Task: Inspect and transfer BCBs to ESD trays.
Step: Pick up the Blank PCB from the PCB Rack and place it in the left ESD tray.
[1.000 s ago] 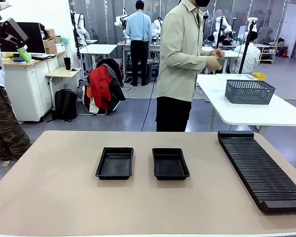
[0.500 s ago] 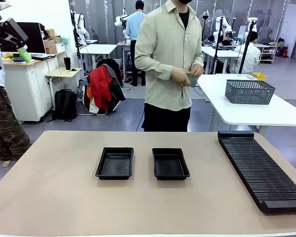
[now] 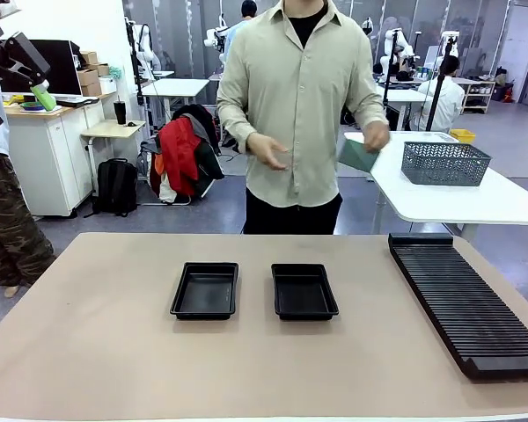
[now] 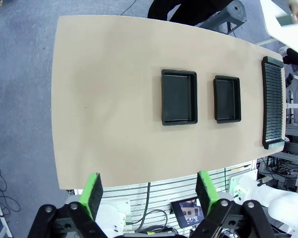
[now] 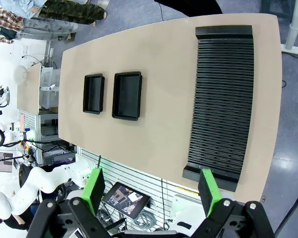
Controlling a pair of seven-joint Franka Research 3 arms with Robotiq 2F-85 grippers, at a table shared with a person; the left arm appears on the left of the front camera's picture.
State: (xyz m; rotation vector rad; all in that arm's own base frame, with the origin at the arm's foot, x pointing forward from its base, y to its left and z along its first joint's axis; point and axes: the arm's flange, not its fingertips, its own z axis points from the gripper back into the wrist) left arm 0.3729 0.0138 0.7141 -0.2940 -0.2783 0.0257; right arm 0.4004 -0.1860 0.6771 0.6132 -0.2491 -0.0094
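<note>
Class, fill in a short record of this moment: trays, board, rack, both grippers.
ESD trays: two, black, side by side on the table, nothing in them
BCB: one, held in the person's hand beyond the table's far edge
Rack: long, black, slotted, on the table's right side
Left gripper: open, high above the table
Right gripper: open, high above the table
</note>
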